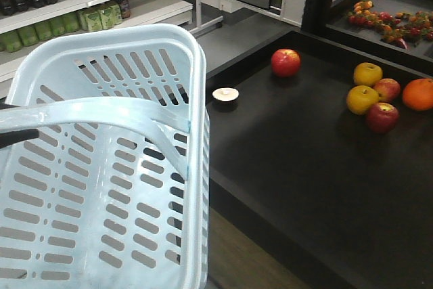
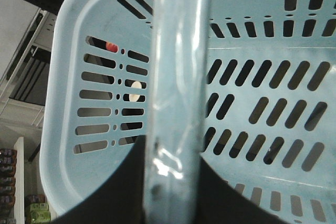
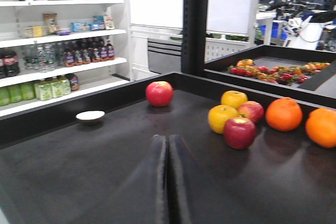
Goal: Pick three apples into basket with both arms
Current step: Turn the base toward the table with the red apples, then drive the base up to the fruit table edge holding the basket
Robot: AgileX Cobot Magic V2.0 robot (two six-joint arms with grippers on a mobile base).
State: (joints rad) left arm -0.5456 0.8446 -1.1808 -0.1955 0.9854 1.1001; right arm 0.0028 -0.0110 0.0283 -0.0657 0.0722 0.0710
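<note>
The pale blue basket (image 1: 101,167) hangs at the left, beside the black table, with nothing visible inside it. In the left wrist view my left gripper (image 2: 173,182) is shut on the basket's swing handle (image 2: 178,77). One red apple (image 1: 285,62) sits alone at the back of the table. Another red apple (image 1: 382,117) and a pinkish red apple (image 1: 388,89) lie in the fruit cluster at the right. My right gripper (image 3: 168,142) is shut and empty, low over the table. The lone apple (image 3: 159,93) lies ahead of it and the dark red apple (image 3: 239,132) to its right.
Two yellow apples (image 1: 367,74) (image 1: 362,99) and an orange (image 1: 418,94) share the cluster. A small white dish (image 1: 225,94) sits near the basket's far corner. The table has a raised rim (image 1: 243,65). A tray of small fruit (image 1: 389,21) and drink shelves (image 1: 88,5) stand behind.
</note>
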